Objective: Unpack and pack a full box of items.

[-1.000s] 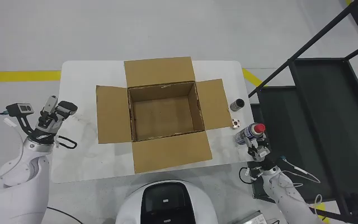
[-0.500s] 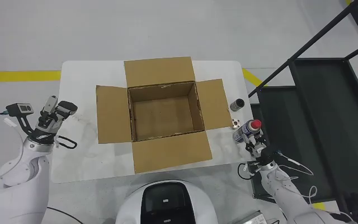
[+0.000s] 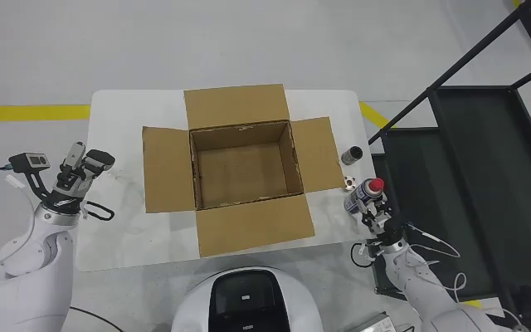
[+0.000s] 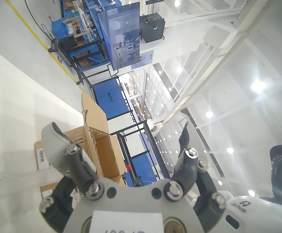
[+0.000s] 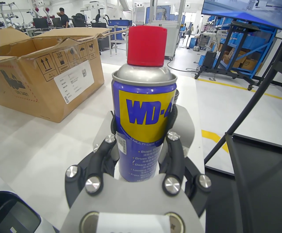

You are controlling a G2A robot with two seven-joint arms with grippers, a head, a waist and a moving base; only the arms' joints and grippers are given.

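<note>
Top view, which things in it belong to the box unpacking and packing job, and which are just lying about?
Job: cardboard box, spray can in the right gripper, small dark cylinder, small pale fitting.
Lying about: black metal rack, yellow floor line.

A robotics lab set in a large industrial hall. Far beyond the right gripper [image 5: 143, 114] stand blue storage racks [image 5: 246, 47] stacked with cartons, desks with monitors [image 5: 40, 22] and other robot arms [image 5: 99, 12]. Yellow lane lines [image 5: 231, 85] mark the pale floor. Past the left gripper [image 4: 117, 132] a big screen [image 4: 120, 35] stands on a frame. Above the left gripper is a high white ceiling with spotlights [image 4: 257, 85].
</note>
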